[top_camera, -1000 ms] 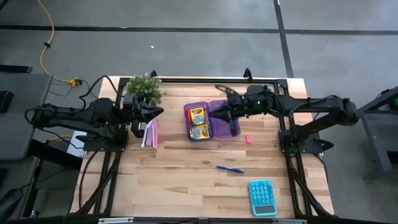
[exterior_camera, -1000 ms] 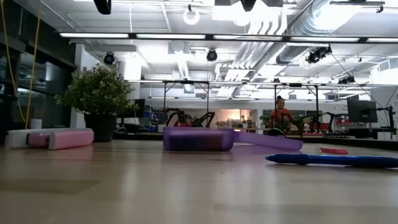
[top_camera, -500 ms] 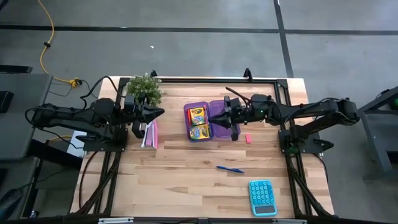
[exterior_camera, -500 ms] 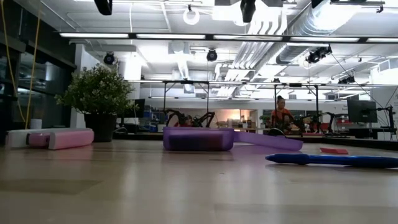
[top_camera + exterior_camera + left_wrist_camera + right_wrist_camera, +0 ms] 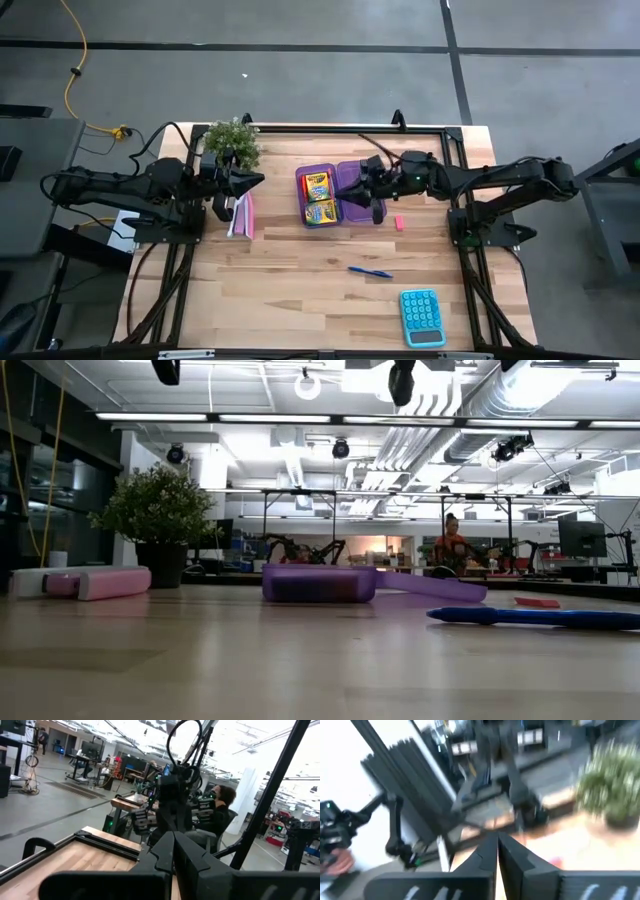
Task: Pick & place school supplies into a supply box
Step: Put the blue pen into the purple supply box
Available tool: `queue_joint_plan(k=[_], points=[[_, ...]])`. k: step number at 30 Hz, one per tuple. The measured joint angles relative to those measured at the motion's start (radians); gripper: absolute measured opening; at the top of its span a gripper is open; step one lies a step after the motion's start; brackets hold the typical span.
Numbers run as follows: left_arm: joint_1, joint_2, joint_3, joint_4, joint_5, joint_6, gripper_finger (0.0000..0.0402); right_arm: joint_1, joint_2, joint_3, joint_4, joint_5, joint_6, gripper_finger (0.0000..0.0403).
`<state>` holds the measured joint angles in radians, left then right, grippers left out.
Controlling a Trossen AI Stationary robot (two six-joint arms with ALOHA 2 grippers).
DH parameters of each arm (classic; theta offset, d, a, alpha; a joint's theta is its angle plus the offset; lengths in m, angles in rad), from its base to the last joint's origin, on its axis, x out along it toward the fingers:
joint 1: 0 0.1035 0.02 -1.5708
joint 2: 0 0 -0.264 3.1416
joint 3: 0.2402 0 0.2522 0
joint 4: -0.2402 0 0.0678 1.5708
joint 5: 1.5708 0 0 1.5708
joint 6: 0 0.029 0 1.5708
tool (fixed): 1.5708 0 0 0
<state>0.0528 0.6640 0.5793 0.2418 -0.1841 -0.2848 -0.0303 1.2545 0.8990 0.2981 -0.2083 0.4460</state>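
Observation:
The purple supply box (image 5: 341, 194) lies open at the table's middle back, and it also shows in the low view (image 5: 318, 582). Two yellow-green crayon boxes (image 5: 318, 197) lie in its left half. A blue pen (image 5: 370, 271) lies on the table nearer the front, and a pink eraser (image 5: 399, 222) lies right of the box. My right gripper (image 5: 340, 191) is shut and empty, high above the box's right half (image 5: 362, 207); its shut fingers show in the right wrist view (image 5: 497, 840). My left gripper (image 5: 258, 180) is shut and empty, left of the box.
A pink-and-white booklet (image 5: 241, 215) lies under my left gripper. A potted plant (image 5: 232, 143) stands at the back left. A teal calculator (image 5: 421, 317) lies at the front right. Bare wood lies across the table's front left.
My right gripper has moved slightly toward the table's front edge over the supply box's right half and has come down a little.

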Motion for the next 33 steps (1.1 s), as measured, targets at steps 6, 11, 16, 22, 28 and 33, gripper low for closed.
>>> queue_joint_plan(k=[6, 11, 16, 22, 28, 33], points=[[0.000, 0.000, 0.000, -0.008, 0.000, -0.001, 0.0000, 0.172, 0.012, 0.159, -0.660, 0.047, -0.025, 0.0066], [0.000, 0.000, 0.000, -0.007, -0.001, 0.000, 0.0000, 0.354, 0.021, 0.152, -0.917, 0.164, 0.154, 0.0128], [0.000, 0.000, 0.000, -0.012, -0.001, 0.000, 0.0000, 0.464, 0.069, 0.114, -0.925, 0.173, 0.229, 0.0187], [0.000, 0.000, 0.000, -0.014, -0.002, -0.001, 0.0000, 0.489, 0.214, 0.114, -0.910, 0.179, 0.287, 0.0206], [0.000, 0.000, 0.000, -0.014, -0.003, -0.001, 0.0000, 0.489, 0.360, 0.114, -0.898, 0.189, 0.314, 0.0206], [0.000, 0.000, 0.000, -0.019, 0.024, 0.003, 0.0000, 0.489, 0.446, 0.114, -0.874, 0.248, 0.314, 0.0206]])
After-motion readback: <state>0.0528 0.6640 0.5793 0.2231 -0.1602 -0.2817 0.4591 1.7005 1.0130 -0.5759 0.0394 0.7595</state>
